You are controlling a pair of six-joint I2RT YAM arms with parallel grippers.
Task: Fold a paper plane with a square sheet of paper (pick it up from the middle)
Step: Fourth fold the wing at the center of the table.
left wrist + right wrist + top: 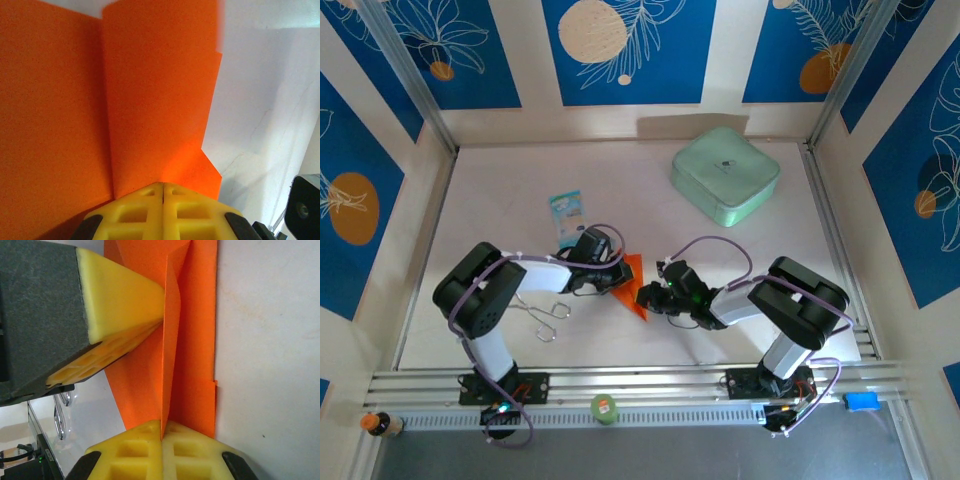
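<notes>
Now the sheet of paper (633, 270) lies near the middle of the counter (520, 180), between the two arms, and it is no longer flat: it is bright orange and it has folds. In the top view it looks like a narrow pointed shape, with one end toward the arms' bases.

The left gripper (621, 279) comes to the paper from the left side. In the left wrist view its yellow jaws are pressed together with no gap, and the left gripper (163, 187) touches the sheet (150, 100) just where one flap rises from the counter. I cannot tell if any paper is really pinched between these jaws.

The right gripper (646, 297) comes from the right side. In the right wrist view, the jaws of the right gripper (162, 426) are closed, and a standing fold of the sheet (195, 340) goes straight into the line between them, so they grip the paper. In the same view the left gripper (120, 295) leans with its yellow tip against this standing fold.

A mint-green box (725, 175) stands far back on the right, well apart from the paper. A small blue-and-white packet (565, 207) lies behind the left gripper.
</notes>
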